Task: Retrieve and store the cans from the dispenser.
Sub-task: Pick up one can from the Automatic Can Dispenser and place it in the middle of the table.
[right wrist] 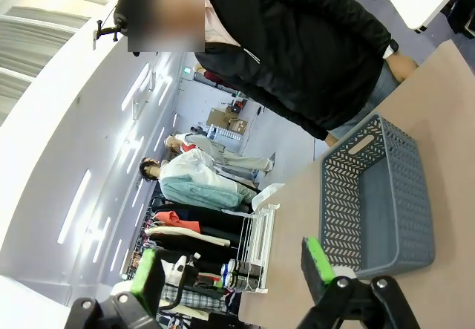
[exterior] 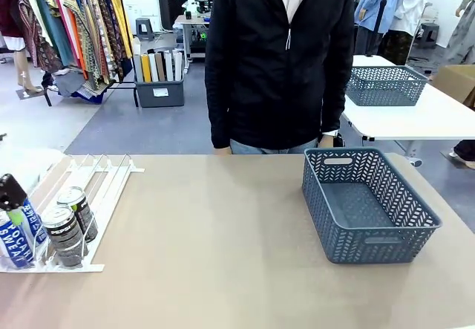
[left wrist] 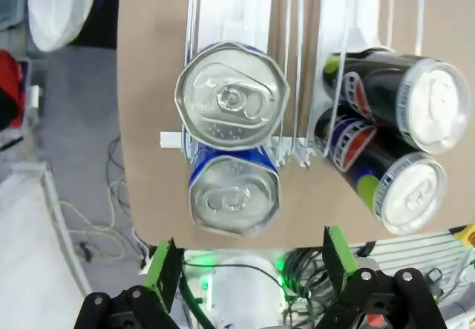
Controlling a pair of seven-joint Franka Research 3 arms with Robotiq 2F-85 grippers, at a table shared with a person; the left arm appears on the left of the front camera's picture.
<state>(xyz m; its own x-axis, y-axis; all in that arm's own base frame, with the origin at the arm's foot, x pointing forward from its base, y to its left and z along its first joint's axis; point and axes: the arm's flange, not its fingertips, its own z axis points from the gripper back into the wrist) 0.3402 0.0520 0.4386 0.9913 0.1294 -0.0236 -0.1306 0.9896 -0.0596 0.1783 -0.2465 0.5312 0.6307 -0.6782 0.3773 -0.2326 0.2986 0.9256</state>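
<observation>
Ahead of left gripper (left wrist: 249, 266): two blue cans (left wrist: 231, 95), tops up, one behind the other in one lane of the dispenser (left wrist: 297, 47), apparently touching, held at the clear stoppers (left wrist: 286, 151).
State of left gripper: fingers wide apart, nothing between them; held above the cans, no contact.
Off its right-finger side: two dark cans (left wrist: 415, 95) in the neighbouring lane, leaning, pressed together.
State of right gripper (right wrist: 231, 269): pads apart, empty, held off the table (exterior: 223, 255).
Risk 1: a finger may be snagged on a thin rail during descent. Cause: rails run close along both sides of each can.
Risk 2: the second blue can may be dragged or tipped. Cause: it sits against the one to be taken.
Risk 3: the remaining can is likely to slide into the stoppers once its neighbour is lifted.
Store point: grey-blue basket (exterior: 371, 243), well apart from the left gripper, nearer the right one; bare table between, nothing in the way.
Far side: person (exterior: 282, 62) standing at the edge, hands (exterior: 221, 149) down, outside the path.
</observation>
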